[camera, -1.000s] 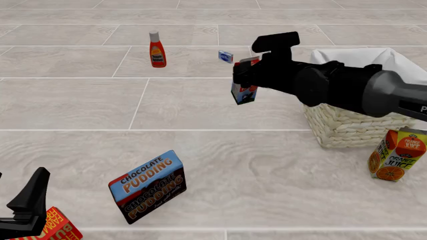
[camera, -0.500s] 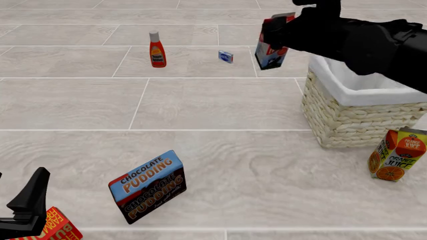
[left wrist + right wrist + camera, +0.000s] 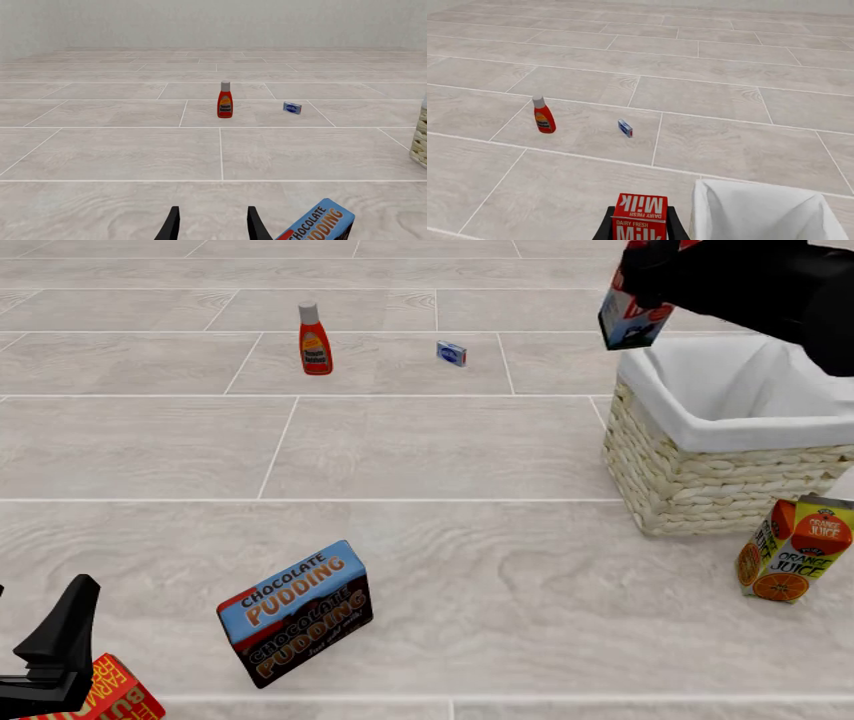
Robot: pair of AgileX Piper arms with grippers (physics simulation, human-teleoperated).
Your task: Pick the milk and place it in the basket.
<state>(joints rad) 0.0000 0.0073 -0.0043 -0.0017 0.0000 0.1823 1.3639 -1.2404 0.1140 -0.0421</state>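
My right gripper point(image 3: 654, 285) is shut on the milk point(image 3: 633, 315), a small red carton with a blue-and-white lower part. It holds the carton in the air at the basket's far left corner, above the rim. In the right wrist view the milk point(image 3: 639, 217) sits between the black fingers point(image 3: 606, 227), with the basket's white lining point(image 3: 757, 210) right beside it. The basket point(image 3: 707, 475) is pale woven wicker with a white cloth lining and stands at the right. My left gripper point(image 3: 212, 225) is open and empty, low at the near left point(image 3: 54, 655).
A chocolate pudding box point(image 3: 296, 612) stands tilted near the front. An orange juice carton point(image 3: 795, 548) stands by the basket's near right side. A red ketchup bottle point(image 3: 314, 340) and a small blue-and-white packet point(image 3: 453, 353) stand far back. A red-orange box point(image 3: 118, 695) lies by my left gripper.
My right gripper has lifted the milk up and carried it right, from beside the basket's left side to above its far left corner. The left arm has not moved.
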